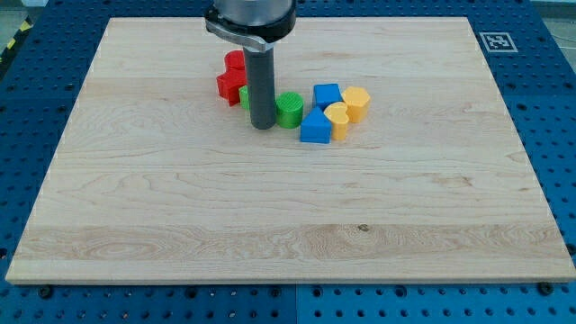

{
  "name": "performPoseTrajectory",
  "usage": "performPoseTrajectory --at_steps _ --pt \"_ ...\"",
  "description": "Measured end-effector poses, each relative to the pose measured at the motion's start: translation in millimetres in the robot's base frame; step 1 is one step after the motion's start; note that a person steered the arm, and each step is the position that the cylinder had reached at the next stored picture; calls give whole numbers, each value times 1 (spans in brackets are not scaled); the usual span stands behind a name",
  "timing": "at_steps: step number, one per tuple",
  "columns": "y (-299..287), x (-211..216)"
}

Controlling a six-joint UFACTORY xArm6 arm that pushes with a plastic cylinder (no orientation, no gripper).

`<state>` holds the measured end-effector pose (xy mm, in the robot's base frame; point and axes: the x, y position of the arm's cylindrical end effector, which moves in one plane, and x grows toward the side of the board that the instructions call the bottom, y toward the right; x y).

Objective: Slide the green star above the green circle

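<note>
The green circle (290, 110) stands near the middle of the wooden board (288, 207), a little above centre. Only a sliver of the green star (244, 97) shows at the left edge of my rod; the rest is hidden behind it. My tip (263, 126) rests on the board just left of the green circle and right in front of the green star, close to both.
Two red blocks (231, 79) sit to the upper left of the rod. A blue cube (327, 94), a blue triangular block (315, 127), a yellow heart (337, 119) and a yellow hexagon (356, 103) cluster right of the green circle.
</note>
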<state>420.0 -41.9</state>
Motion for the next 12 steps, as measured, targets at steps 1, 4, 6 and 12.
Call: performPoseTrajectory --at_steps 1,4,6,12 --pt "-20 0" --pt "-28 -24" --pt "-28 -50" --pt "-8 -72"
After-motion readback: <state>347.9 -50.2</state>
